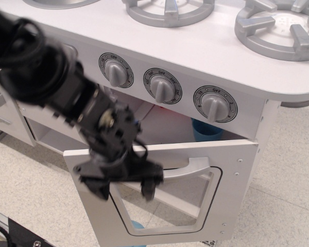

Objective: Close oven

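The white toy oven stands under the stovetop. Its door (232, 180) has a clear window with a grey frame (165, 206) and a horizontal silver bar handle (188, 168). The door hangs partly open, with its left edge swung out from the body. My black gripper (123, 188) is blurred by motion and sits in front of the door's left half, just left of the handle. Its two fingers (148, 189) are spread wide apart and hold nothing. My arm hides part of the door's top edge.
Three grey knobs (161, 88) line the white front panel above the door. Grey burner rings (278, 28) sit on the stovetop. A blue cup (206, 131) stands inside the oven. A white cabinet (5, 118) is at the left. The floor is speckled tile (288, 195).
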You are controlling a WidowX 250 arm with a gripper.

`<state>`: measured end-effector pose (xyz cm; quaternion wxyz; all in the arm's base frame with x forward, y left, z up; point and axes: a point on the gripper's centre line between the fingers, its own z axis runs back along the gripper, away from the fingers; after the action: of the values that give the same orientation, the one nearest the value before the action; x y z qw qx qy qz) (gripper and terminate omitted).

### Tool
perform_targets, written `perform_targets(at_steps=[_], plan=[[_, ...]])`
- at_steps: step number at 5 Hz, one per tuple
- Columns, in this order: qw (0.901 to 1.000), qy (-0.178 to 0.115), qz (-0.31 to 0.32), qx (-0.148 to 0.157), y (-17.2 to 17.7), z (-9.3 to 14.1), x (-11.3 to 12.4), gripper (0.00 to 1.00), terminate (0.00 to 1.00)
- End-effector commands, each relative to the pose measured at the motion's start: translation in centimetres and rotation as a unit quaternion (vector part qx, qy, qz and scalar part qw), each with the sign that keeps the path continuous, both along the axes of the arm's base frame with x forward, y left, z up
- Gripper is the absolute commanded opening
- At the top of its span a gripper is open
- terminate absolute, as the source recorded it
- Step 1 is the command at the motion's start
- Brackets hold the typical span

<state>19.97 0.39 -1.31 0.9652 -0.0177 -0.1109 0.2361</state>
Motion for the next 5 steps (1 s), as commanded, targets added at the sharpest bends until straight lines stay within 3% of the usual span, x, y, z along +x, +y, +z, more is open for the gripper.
perform_targets(at_steps=[1, 2, 3, 5], plan=[[0.9988, -0.034, 0.032, 0.013, 1.1, 0.2, 4.4, 1.0, 0.0], [0.9978, -0.045, 0.046, 0.014, 1.4, 0.5, 5.9, 1.0, 0.0], [0.9961, -0.076, 0.043, 0.017, 1.8, 1.2, 7.7, 1.0, 0.0], [0.997, -0.071, 0.03, 0.01, 1.9, 2.3, 7.1, 1.0, 0.0]])
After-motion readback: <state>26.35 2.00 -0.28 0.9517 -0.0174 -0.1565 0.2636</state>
